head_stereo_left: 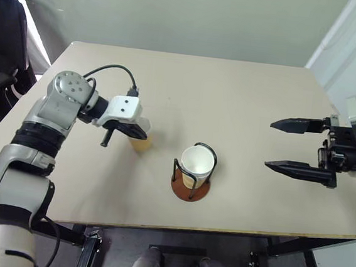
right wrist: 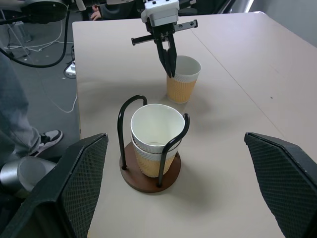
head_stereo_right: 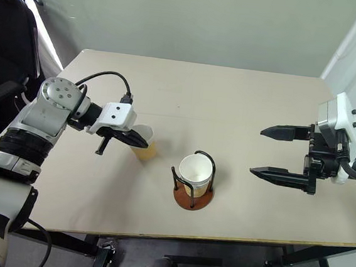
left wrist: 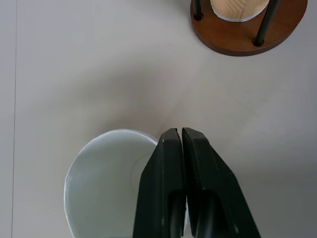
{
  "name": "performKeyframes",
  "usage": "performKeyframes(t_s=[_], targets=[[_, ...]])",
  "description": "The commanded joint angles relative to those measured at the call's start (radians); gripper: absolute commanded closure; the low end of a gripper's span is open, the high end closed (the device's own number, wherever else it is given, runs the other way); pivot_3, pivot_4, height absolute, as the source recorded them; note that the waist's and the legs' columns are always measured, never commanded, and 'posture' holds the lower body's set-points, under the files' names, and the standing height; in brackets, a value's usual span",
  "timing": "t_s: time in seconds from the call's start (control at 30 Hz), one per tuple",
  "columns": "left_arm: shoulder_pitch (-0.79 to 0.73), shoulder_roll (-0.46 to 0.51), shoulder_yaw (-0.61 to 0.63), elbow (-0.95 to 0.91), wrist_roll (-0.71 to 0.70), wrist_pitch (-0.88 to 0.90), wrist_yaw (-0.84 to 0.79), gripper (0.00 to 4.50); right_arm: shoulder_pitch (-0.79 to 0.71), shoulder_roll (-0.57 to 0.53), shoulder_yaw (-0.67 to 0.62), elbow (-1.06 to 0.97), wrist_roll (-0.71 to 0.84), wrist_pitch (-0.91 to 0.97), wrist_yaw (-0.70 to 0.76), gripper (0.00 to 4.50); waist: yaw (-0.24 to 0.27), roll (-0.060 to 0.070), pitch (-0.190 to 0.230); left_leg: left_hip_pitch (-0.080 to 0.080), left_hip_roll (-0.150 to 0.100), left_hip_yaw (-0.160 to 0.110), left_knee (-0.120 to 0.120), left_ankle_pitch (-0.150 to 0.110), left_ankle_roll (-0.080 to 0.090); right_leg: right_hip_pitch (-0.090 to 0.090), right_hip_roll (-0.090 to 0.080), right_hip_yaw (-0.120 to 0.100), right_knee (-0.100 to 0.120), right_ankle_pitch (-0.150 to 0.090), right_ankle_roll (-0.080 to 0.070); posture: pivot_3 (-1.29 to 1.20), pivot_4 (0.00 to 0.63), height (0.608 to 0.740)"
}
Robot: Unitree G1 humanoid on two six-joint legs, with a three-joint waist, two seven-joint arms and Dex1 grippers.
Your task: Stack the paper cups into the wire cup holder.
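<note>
One tan paper cup (head_stereo_left: 140, 144) stands upright on the table to the left of the wire cup holder (head_stereo_left: 190, 190). My left gripper (head_stereo_left: 141, 132) comes down on that cup's rim, and the left wrist view shows its fingers (left wrist: 193, 168) pressed together with nothing between them. Two more paper cups (right wrist: 153, 144) sit nested between the black wire loops on the reddish-brown base (right wrist: 148, 181). My right gripper (head_stereo_left: 269, 144) hovers open to the right of the holder with nothing between its fingers.
The beige table (head_stereo_left: 232, 94) has bare room behind and to the right of the holder. A dark chair (head_stereo_left: 2, 28) stands off the table's left side. In the right wrist view a person's shoe (right wrist: 44, 141) and cables lie on the floor beside the table.
</note>
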Motion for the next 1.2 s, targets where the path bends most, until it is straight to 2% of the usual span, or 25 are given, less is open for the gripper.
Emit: performKeyframes(t_s=[0.03, 0.17, 0.23, 0.3, 0.4, 0.6, 0.77, 1.03, 1.13, 1.2], targets=[[-0.009, 0.011, 0.039, -0.039, -0.009, 0.028, -0.027, 4.46, -0.017, -0.011, -0.021, -0.012, 0.009, -0.012, 0.005, 0.0, 0.0, 0.0, 0.0, 0.0, 0.0, 0.0, 0.0, 0.0, 0.0, 0.0, 0.0, 0.0, 0.0, 0.0, 0.0, 0.0, 0.15, 0.74], [-0.041, 0.001, 0.09, -0.096, -0.075, 0.091, -0.043, 4.46, -0.019, -0.005, -0.009, -0.009, 0.003, -0.017, 0.004, 0.0, 0.0, 0.0, 0.0, -0.001, 0.0, 0.0, 0.0, 0.0, 0.0, 0.0, 0.0, 0.0, 0.0, 0.0, 0.0, 0.0, 0.15, 0.74], [-0.083, -0.015, 0.14, -0.153, -0.146, 0.234, -0.033, 4.46, -0.019, -0.004, -0.005, -0.007, -0.001, -0.021, 0.006, 0.0, 0.001, 0.0, 0.0, -0.001, 0.0, 0.0, 0.0, 0.0, 0.0, 0.0, 0.0, 0.0, -0.001, 0.0, 0.0, 0.0, 0.15, 0.74], [-0.119, -0.013, 0.181, -0.208, -0.21, 0.369, -0.036, 4.11, -0.019, -0.003, -0.002, -0.003, -0.004, -0.024, 0.007, 0.0, 0.003, -0.001, 0.001, -0.003, 0.0, 0.0, 0.001, 0.0, 0.0, -0.001, 0.0, 0.0, -0.001, 0.0, 0.001, 0.0, 0.15, 0.74], [-0.093, 0.064, 0.153, -0.275, -0.243, 0.399, -0.05, 3.23, -0.019, -0.002, 0.004, 0.0, -0.007, -0.03, 0.009, 0.0, -0.001, 0.001, 0.0, -0.005, 0.0, 0.001, 0.001, 0.0, 0.001, -0.003, 0.0, 0.0, -0.002, 0.001, 0.002, 0.0, 0.15, 0.74], [0.017, 0.138, 0.097, -0.238, -0.089, 0.251, -0.037, 1.11, -0.029, 0.003, 0.02, 0.01, -0.016, -0.039, 0.012, 0.0, -0.009, 0.002, -0.001, 0.001, 0.0, 0.001, -0.002, 0.0, 0.001, -0.001, 0.0, 0.001, 0.0, -0.001, 0.002, 0.0, 0.15, 0.74], [0.064, 0.163, 0.089, -0.228, -0.064, 0.217, -0.044, 1.11, -0.025, 0.0, 0.017, 0.011, -0.019, -0.037, 0.016, 0.0, -0.006, 0.0, 0.0, -0.001, 0.0, 0.001, 0.001, 0.0, 0.001, -0.001, 0.0, 0.001, 0.0, 0.001, 0.001, 0.0, 0.15, 0.74], [0.101, 0.132, 0.065, -0.222, -0.021, 0.174, -0.034, 1.11, -0.024, -0.005, 0.01, 0.007, -0.017, -0.031, 0.013, 0.0, -0.002, 0.001, 0.0, -0.001, -0.001, 0.001, 0.001, 0.0, 0.001, -0.001, -0.001, 0.001, 0.0, 0.001, 0.001, 0.0, 0.15, 0.74], [0.118, 0.109, 0.045, -0.215, 0.019, 0.133, -0.013, 1.92, -0.023, -0.007, 0.006, 0.003, -0.014, -0.029, 0.013, 0.0, -0.002, 0.001, 0.0, -0.001, -0.001, 0.001, 0.001, 0.0, 0.001, -0.001, -0.001, 0.001, 0.0, 0.001, 0.001, 0.0, 0.15, 0.74], [0.117, 0.086, 0.032, -0.196, 0.06, 0.098, 0.024, 2.68, -0.022, -0.01, 0.004, 0.0, -0.013, -0.026, 0.012, 0.0, -0.003, 0.001, 0.0, -0.001, -0.001, 0.001, 0.001, 0.0, 0.001, -0.001, -0.001, 0.001, 0.0, 0.001, 0.001, 0.0, 0.15, 0.74]])
